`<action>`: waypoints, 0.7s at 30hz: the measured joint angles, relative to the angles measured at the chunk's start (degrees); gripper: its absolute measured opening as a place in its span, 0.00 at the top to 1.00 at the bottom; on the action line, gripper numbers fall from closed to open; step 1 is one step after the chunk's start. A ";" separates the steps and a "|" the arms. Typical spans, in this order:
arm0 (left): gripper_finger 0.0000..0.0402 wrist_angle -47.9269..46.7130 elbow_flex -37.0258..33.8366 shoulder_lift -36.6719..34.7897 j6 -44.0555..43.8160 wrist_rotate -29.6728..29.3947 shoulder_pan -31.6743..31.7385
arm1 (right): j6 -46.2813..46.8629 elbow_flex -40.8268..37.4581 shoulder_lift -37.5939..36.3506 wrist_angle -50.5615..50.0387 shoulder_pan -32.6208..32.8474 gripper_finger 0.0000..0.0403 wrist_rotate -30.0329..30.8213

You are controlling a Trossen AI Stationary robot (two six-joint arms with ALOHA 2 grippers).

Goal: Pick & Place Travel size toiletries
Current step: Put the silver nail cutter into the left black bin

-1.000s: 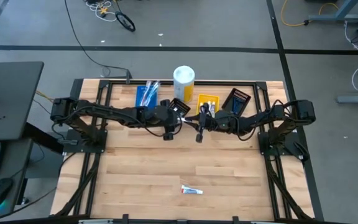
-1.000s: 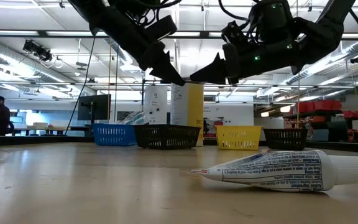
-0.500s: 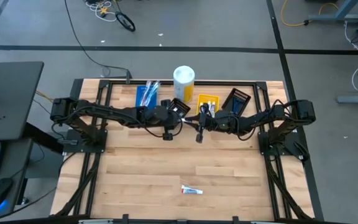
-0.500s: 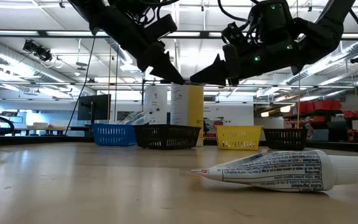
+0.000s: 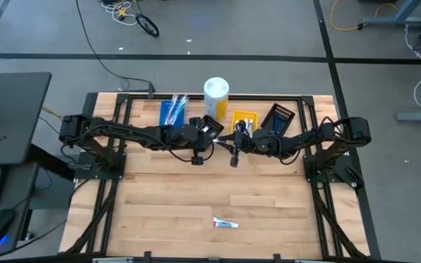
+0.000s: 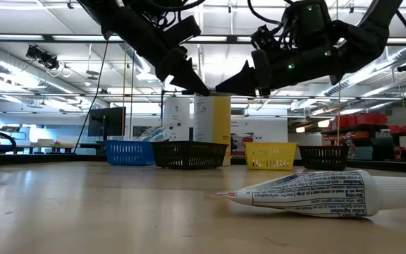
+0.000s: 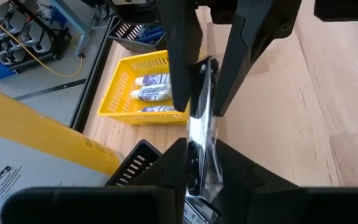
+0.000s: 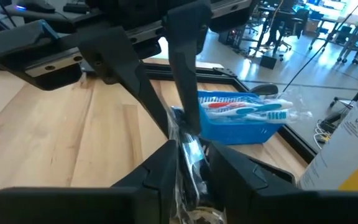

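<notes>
A dark razor in a clear wrapper hangs in the air over the table's far middle, between my two grippers, which meet tip to tip. My left gripper comes from the left and is shut on it. My right gripper comes from the right, with its fingers on either side of the same wrapper. In the low view the two grippers' tips meet in front of the white-and-yellow cylinder. One white toothpaste tube lies flat on the table near the front edge. My left gripper pinches one end of the wrapped razor between its two fingers, coming from the table's left and slanting down. The razor is lifted clear of the table. My right gripper has the wrapper's other end between its two fingers, coming nearly level from the table's right. Whether its pads still press on the wrapper, I cannot tell.
Along the far edge stand a blue bin with toothbrushes, a tall white-and-yellow cylinder, a yellow bin with tubes, and a black bin. Another black bin sits just under the left gripper. The near half of the wooden table holds only the tube.
</notes>
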 joint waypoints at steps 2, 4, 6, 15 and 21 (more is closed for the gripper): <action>0.84 0.01 0.00 0.00 -0.16 -0.12 0.12 | 0.02 0.00 0.00 -0.01 -0.42 0.72 0.00; 0.84 -0.02 0.00 0.00 -0.39 -0.16 0.40 | 0.02 0.00 0.00 -0.07 -0.93 0.71 -0.02; 0.85 -0.33 0.02 0.00 -1.46 -0.49 0.83 | 0.02 0.00 0.00 -0.24 -1.38 0.70 -0.02; 0.85 -8.15 0.11 -0.02 -11.57 -1.99 4.19 | 1.39 0.00 0.00 -2.23 -2.17 0.70 -0.08; 0.85 -13.10 0.09 -0.02 -23.04 -1.38 6.99 | 1.49 0.00 0.00 -3.29 -2.38 0.70 -0.04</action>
